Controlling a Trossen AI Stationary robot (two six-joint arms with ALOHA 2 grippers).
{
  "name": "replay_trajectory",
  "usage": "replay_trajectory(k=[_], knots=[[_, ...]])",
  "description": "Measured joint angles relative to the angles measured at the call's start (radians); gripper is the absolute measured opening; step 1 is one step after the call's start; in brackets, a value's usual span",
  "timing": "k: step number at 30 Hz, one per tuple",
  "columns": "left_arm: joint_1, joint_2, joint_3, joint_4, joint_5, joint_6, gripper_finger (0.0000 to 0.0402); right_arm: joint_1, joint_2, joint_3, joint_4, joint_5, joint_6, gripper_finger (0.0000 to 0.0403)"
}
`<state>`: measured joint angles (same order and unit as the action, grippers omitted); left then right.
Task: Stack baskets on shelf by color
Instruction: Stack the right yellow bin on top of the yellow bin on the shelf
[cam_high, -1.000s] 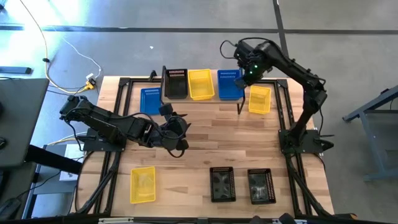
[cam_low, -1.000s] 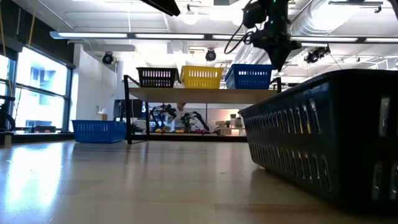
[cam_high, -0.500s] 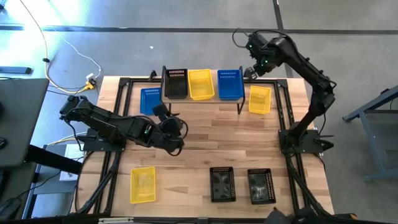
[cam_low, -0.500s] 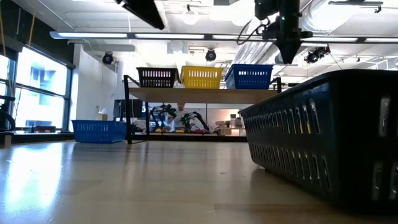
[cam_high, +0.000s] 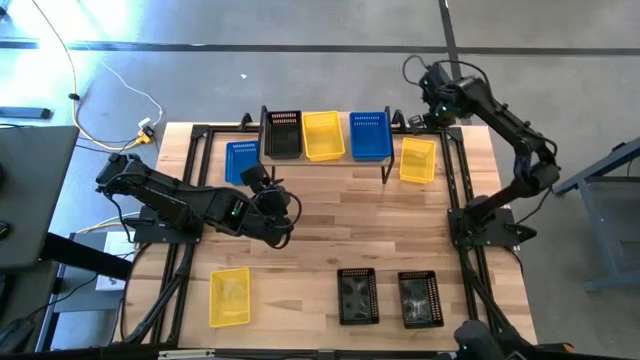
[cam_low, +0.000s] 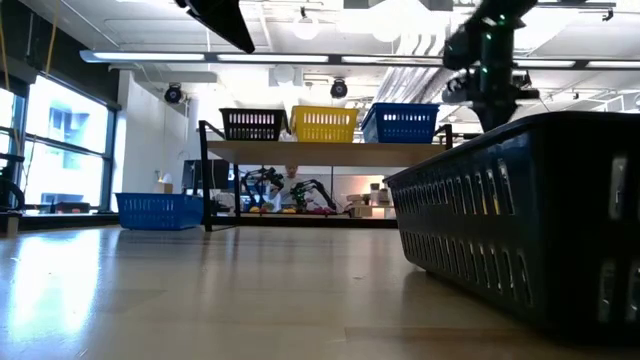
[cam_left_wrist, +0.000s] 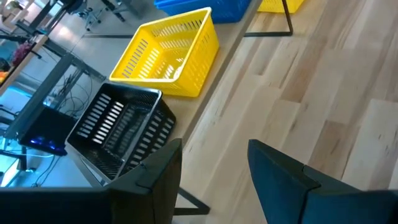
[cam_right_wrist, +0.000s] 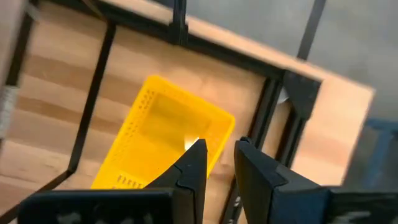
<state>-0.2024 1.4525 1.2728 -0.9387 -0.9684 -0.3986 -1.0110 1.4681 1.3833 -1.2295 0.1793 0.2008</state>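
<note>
The shelf (cam_high: 325, 158) stands at the table's far middle. On its top rest a black basket (cam_high: 283, 134), a yellow basket (cam_high: 323, 134) and a blue basket (cam_high: 370, 136), side by side. A second blue basket (cam_high: 243, 160) sits on the table left of the shelf. A second yellow basket (cam_high: 417, 159) sits on the table right of it. My right gripper (cam_right_wrist: 217, 158) hangs above that yellow basket (cam_right_wrist: 168, 134), pointing down, its fingers a little apart with nothing between them. My left gripper (cam_left_wrist: 214, 168) is open in the air near the table's middle left, aimed at the shelf.
A third yellow basket (cam_high: 229, 296) lies near the front left. Two black baskets (cam_high: 357, 296) (cam_high: 421, 299) lie near the front right, one of them looming large in the low view (cam_low: 530, 210). Bare wood lies between them and the shelf.
My right gripper has swung from above the shelf's blue basket toward the table's right edge and sunk a little, and now stands over the yellow basket beside the shelf. My left gripper has turned at the wrist toward the shelf. No basket has moved.
</note>
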Motion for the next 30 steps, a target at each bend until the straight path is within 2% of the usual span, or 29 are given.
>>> replay_trajectory(k=[9, 19, 28, 30], knots=[[0.0, 0.0, 0.0, 0.0, 0.015, 0.003, 0.0172, -0.03, -0.062, -0.191, 0.137, -0.101, 0.066, 0.0067], [0.0, 0.0, 0.0, 0.0, 0.034, 0.02, 0.0172, -0.013, -0.059, -0.266, 0.184, -0.065, 0.16, 0.0067], [0.0, 0.0, 0.0, 0.002, 0.034, 0.033, 0.0172, -0.009, -0.056, -0.321, 0.265, -0.053, 0.191, 0.0067], [0.0, 0.0, 0.0, 0.001, 0.034, 0.035, 0.0172, -0.01, -0.056, -0.335, 0.257, -0.068, 0.154, 0.0067]])
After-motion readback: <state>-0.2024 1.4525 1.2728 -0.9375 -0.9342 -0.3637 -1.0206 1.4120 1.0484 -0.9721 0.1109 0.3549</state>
